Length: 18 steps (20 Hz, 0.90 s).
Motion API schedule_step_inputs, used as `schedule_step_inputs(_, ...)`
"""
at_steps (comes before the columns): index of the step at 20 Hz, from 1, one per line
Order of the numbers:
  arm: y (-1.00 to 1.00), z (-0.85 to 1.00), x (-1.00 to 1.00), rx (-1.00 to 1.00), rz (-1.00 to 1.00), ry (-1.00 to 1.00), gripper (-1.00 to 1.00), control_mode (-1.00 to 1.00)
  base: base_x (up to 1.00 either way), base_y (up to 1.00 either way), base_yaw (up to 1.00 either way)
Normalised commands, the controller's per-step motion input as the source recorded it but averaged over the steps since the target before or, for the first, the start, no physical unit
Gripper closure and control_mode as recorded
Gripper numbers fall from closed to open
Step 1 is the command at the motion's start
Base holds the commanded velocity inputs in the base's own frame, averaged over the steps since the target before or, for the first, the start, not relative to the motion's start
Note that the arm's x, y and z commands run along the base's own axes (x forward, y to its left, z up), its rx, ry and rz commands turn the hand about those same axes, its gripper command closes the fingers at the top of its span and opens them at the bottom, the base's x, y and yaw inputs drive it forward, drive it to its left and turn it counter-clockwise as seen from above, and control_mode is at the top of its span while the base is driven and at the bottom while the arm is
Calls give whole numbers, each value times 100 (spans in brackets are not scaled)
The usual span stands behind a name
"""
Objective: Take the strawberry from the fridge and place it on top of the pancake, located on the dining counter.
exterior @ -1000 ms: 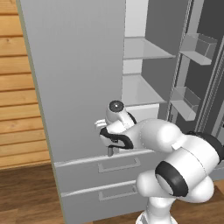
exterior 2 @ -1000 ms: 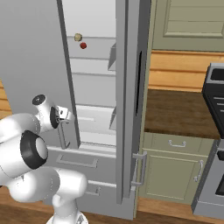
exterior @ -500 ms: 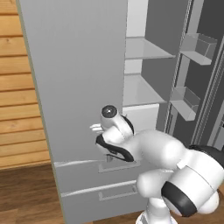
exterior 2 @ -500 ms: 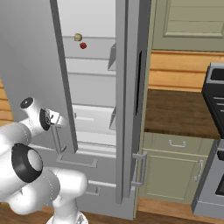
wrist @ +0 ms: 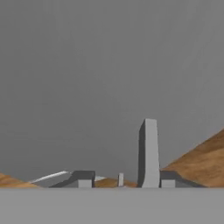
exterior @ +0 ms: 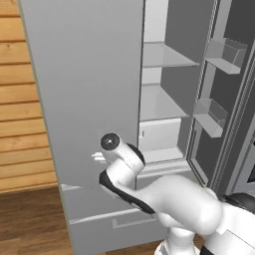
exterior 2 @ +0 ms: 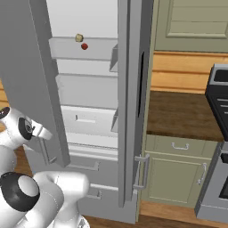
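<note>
The fridge (exterior 2: 89, 111) door has swung wider than a moment ago, pulled by the arm. The strawberry (exterior 2: 84, 46) lies on the upper shelf (exterior 2: 67, 48), beside a tan lump (exterior 2: 79, 38). If the fingers (exterior 2: 44, 132) are apart, I cannot tell.

White arm (exterior: 149, 194) bent low, wrist turned leftward, fingers hidden

The fridge (exterior: 84, 99) door hides the gripper's jaws; the strawberry (exterior 2: 84, 46) shows only as a speck.
</note>
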Motion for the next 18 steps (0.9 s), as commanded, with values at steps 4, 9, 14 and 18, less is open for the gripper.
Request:
schedule_step_inputs(4,76,0,-35,-2,-6,0,100,-100,0,0,0)
schedule_step_inputs(9,70,0,-23,-3,0,0,100,-100,0,0,0)
schedule_step_inputs(14,80,0,-17,-4,-1,0,100,-100,0,0,0)
schedule_step_inputs(18,89,0,-17,-4,-1,0,100,-100,0,0,0)
